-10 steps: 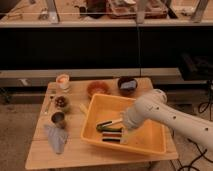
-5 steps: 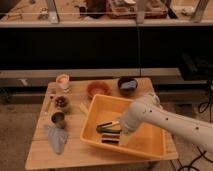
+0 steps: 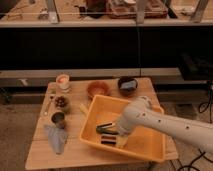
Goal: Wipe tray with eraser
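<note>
The yellow-orange tray [image 3: 150, 145] sits on the right half of the wooden table [image 3: 45, 155]. The eraser [image 3: 107, 141], a small dark striped block, lies on the tray floor near its front-left corner. A green-and-black stick [image 3: 104, 128] lies just behind it. My white arm [image 3: 165, 125] comes in from the right and bends down into the tray. My gripper [image 3: 119, 137] is low inside the tray, right beside the eraser on its right; whether it touches the eraser is hidden.
Behind the tray stand an orange bowl [image 3: 98, 89] and a dark bowl [image 3: 127, 85]. On the left are a small cup [image 3: 63, 81], a bowl of dark bits [image 3: 62, 102], a metal cup [image 3: 58, 118] and a grey-blue cloth [image 3: 56, 139]. Dark shelving stands behind the table.
My arm has swung forward and left, bringing the gripper down toward the tray's front-left corner by the eraser. The eraser seems shifted slightly forward.
</note>
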Motion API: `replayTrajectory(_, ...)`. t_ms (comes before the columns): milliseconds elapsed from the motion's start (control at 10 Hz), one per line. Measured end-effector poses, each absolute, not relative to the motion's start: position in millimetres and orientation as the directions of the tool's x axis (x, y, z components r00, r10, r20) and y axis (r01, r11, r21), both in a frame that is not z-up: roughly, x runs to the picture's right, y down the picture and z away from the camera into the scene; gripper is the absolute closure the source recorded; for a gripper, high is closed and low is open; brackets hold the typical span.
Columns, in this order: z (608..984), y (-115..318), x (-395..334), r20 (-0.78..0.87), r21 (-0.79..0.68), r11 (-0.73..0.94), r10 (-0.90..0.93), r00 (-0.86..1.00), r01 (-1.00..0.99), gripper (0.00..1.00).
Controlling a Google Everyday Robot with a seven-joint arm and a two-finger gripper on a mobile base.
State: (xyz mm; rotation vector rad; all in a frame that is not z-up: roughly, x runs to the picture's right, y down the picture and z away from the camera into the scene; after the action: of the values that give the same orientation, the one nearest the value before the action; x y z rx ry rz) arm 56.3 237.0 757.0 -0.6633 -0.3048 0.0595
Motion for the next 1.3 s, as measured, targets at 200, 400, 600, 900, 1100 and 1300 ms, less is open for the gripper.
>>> replayTrajectory(200,763.7,245.1,51.4,0.248,-0.616,0.786,0.144,0.958,0.041,0.2)
replayTrajectory(400,770.3,251.1,48.3,0.238,-0.621,0.783,0.146,0.96,0.035,0.21)
replayTrajectory(600,776.3,255.8,45.6,0.231,-0.629,0.777,0.157,0.96,0.025,0.39)
replayTrajectory(900,779.2,255.9,40.5,0.227,-0.632,0.775,0.162,0.96,0.019,0.68)
replayTrajectory(1100,778.5,254.2,41.6,0.223,-0.631,0.776,0.168,0.96,0.011,0.85)
replayTrajectory(1300,769.9,242.2,50.4,0.225,-0.617,0.787,0.191,0.956,-0.012,0.89)
